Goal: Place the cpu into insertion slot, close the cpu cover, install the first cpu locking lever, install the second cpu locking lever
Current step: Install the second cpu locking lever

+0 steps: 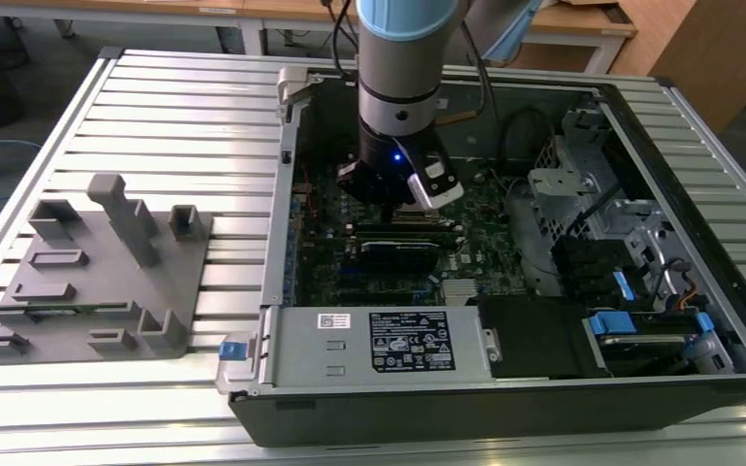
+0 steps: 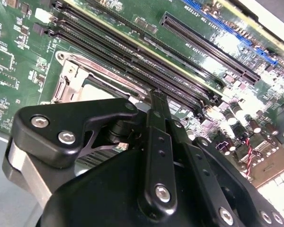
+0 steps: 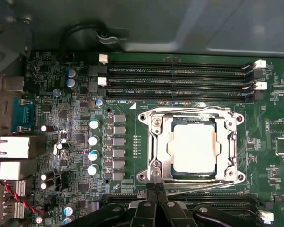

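I see the cpu (image 3: 194, 147) seated in the insertion slot (image 3: 173, 171), the cpu cover (image 3: 157, 142) lying closed around it. My fingers (image 3: 151, 191) are pressed together just beside the socket's edge, over the green motherboard (image 3: 270, 156).

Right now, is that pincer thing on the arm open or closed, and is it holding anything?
Pincer: closed, tips pressed together, holding nothing visible; it sits at the edge of the cpu cover, which lies over the cpu.

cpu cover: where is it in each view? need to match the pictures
Exterior view: I cannot make it out under the arm.
First wrist view: cpu cover framing the cpu, just beyond the gripper.
Second wrist view: cpu cover behind the gripper.
Shared landmark: long black memory slots.
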`<state>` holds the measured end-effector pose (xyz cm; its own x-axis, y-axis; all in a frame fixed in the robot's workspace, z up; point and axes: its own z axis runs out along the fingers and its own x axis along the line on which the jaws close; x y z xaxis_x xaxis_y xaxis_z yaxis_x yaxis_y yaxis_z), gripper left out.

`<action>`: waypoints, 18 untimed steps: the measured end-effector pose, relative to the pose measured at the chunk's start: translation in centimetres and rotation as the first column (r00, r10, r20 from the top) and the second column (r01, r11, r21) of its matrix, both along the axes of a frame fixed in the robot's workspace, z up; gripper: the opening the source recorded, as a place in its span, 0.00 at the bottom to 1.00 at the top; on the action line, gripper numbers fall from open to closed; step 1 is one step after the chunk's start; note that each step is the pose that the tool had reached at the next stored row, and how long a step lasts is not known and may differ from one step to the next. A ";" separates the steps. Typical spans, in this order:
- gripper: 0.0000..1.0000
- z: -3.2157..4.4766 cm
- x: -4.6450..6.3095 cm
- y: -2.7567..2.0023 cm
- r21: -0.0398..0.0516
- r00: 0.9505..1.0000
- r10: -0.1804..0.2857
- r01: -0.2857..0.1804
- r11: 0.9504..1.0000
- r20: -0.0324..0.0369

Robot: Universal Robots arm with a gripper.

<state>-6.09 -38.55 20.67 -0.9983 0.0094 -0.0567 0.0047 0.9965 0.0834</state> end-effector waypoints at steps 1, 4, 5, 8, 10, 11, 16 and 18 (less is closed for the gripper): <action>0.11 -0.08 0.0 0.00 0.000 1.000 0.000 0.000 1.000 0.000; 0.11 -0.38 -0.2 0.00 0.000 1.000 0.000 0.000 1.000 0.000; 0.11 -0.47 -0.3 0.00 0.000 1.000 0.000 0.000 1.000 0.000; 0.11 -0.58 -0.5 0.00 0.001 1.000 0.000 0.000 1.000 0.000; 0.11 -0.60 -0.5 0.00 0.002 1.000 0.000 0.000 1.000 0.000; 0.11 -0.61 -0.5 0.00 0.003 1.000 0.000 0.000 1.000 0.000; 0.11 -0.70 -0.6 0.00 0.025 1.000 0.000 0.000 1.000 0.000; 0.11 -0.73 -0.6 0.00 0.035 1.000 0.000 0.000 0.999 0.000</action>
<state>-6.66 -38.55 19.94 -0.9983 0.0115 -0.0563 0.0048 0.9929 0.1185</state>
